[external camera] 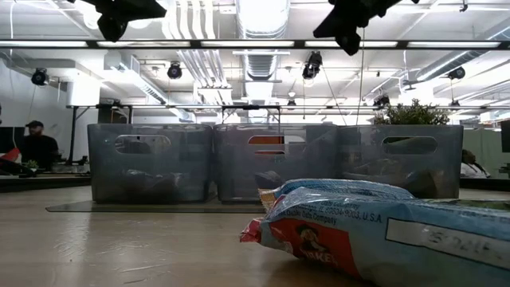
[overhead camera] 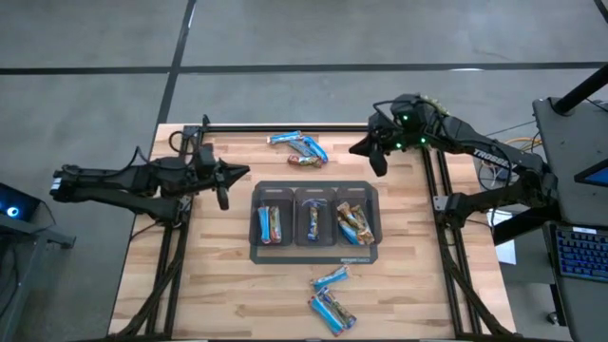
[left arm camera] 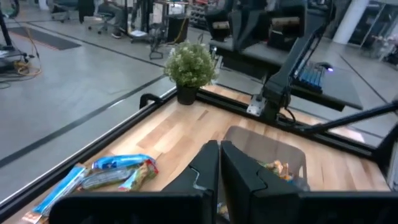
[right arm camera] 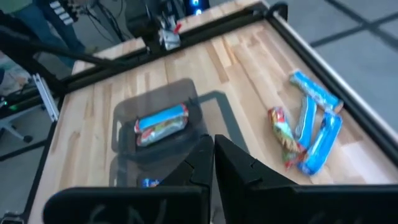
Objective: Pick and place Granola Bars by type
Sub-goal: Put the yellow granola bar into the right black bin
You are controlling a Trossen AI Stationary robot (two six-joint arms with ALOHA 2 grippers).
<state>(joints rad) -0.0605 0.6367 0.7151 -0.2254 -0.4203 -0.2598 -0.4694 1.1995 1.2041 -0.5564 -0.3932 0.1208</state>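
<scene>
A dark tray (overhead camera: 313,249) with three compartments stands mid-table and holds Granola Bars: blue and red ones on the left (overhead camera: 270,223), a dark blue one in the middle (overhead camera: 313,220), orange-brown ones on the right (overhead camera: 353,224). A loose group of Granola Bars (overhead camera: 297,148) lies flat near the far edge, also seen in the right wrist view (right arm camera: 308,127). Another group (overhead camera: 332,300) lies near the near edge. My left gripper (overhead camera: 237,173) hangs shut above the table left of the tray. My right gripper (overhead camera: 359,148) hangs shut above the tray's far right corner. Neither holds anything.
Black rails (overhead camera: 285,126) run along the table's far edge and down both sides. A small potted plant (left arm camera: 189,65) stands by the table's corner. In the low view, a light blue bar (external camera: 382,227) fills the foreground in front of the tray's walls (external camera: 271,163).
</scene>
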